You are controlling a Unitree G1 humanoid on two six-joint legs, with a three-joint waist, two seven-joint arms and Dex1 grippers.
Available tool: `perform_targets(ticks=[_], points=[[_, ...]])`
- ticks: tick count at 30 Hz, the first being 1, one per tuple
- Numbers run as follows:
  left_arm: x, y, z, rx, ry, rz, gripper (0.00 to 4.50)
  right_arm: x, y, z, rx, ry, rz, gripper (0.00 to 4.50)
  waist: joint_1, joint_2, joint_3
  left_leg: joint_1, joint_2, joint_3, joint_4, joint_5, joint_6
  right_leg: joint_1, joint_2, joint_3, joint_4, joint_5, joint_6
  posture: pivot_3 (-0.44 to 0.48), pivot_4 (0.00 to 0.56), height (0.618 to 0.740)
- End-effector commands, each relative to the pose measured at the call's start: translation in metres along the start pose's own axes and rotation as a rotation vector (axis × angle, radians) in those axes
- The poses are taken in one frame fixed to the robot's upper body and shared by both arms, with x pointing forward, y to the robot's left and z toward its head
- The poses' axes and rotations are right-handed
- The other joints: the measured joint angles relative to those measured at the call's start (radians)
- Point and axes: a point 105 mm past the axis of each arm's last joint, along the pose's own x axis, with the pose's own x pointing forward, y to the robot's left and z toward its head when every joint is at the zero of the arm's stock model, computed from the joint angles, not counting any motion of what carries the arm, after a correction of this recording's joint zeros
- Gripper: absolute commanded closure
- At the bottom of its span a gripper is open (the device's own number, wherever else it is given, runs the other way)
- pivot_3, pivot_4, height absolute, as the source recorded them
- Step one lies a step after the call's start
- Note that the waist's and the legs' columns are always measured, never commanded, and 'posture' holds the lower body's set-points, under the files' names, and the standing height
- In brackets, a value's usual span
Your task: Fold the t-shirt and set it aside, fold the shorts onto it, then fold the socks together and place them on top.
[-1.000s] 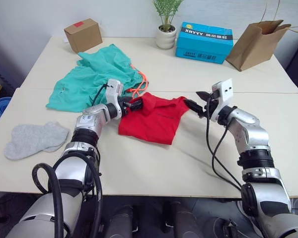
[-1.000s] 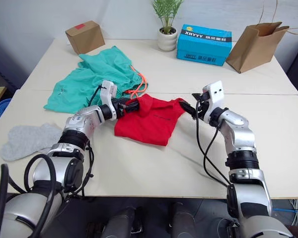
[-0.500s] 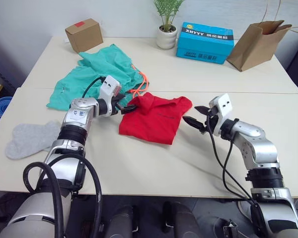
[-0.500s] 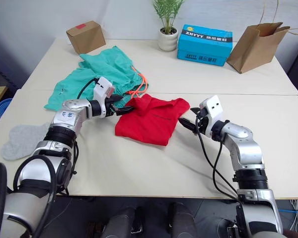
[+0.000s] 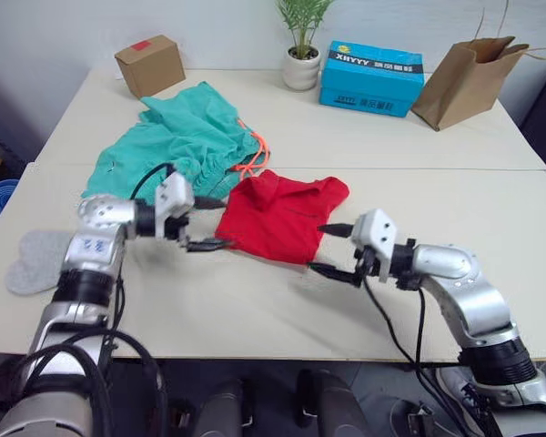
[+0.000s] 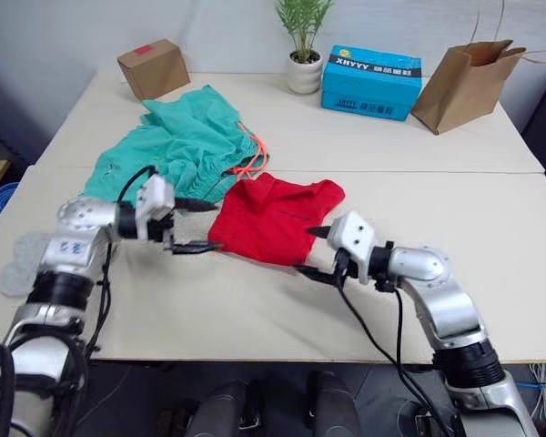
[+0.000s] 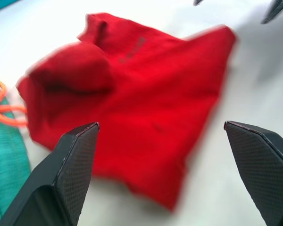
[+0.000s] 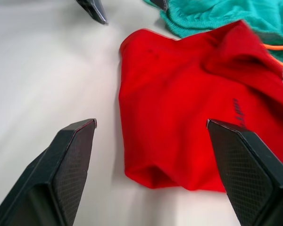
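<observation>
Left gripper (image 5: 203, 224) gapes empty beside the t-shirt (image 5: 280, 217); right gripper (image 5: 328, 250) hangs open at its near corner. The folded shirt likely awaits moving aside. Right eye: shorts (image 6: 177, 141) beyond the left gripper, socks (image 6: 16, 262) outboard. Wrist views: both sets of fingers (image 7: 70, 169) flank the shirt. Pale table (image 5: 255, 309); box, plant, bag behind.

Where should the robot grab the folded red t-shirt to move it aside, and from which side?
Probably pinch the t-shirt at its two near corners, a judgement only: the left gripper and right gripper are open and flank it, and its near edge lies flat on the table.
</observation>
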Motion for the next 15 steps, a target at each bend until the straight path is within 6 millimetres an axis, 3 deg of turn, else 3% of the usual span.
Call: perform_targets(ticks=[1,7,11,15], points=[[0.004,-0.007,0.001,0.136,0.043,-0.02,0.08,0.011,0.004,0.002,-0.082,-0.004,-0.025,0.7,0.012,0.0,0.0,0.0,-0.001,-0.001,0.0,0.0,0.0,0.0,-0.001,0.0,0.0,0.0,0.0,0.0,0.15,0.74],[0.042,0.004,-0.011,0.198,0.079,0.077,0.08,0.029,0.003,-0.021,-0.303,0.092,-0.025,0.7,0.037,-0.002,-0.001,-0.001,-0.006,-0.001,0.0,-0.001,0.004,0.0,-0.005,0.0,0.0,0.001,0.002,0.0,0.15,0.74],[0.058,0.009,-0.025,0.22,0.141,0.085,0.0,0.033,0.001,-0.035,-0.394,0.137,-0.049,1.58,0.033,-0.005,-0.003,-0.001,-0.005,-0.001,0.0,0.0,0.005,0.001,-0.003,0.0,0.002,0.002,0.003,0.0,0.15,0.74],[0.066,0.014,-0.028,0.24,0.175,0.088,0.9,0.032,-0.007,-0.037,-0.432,0.136,-0.101,2.95,0.025,-0.005,-0.004,0.001,-0.006,0.0,0.0,0.002,0.005,0.002,-0.004,0.0,0.001,0.002,0.002,0.0,0.15,0.74]])
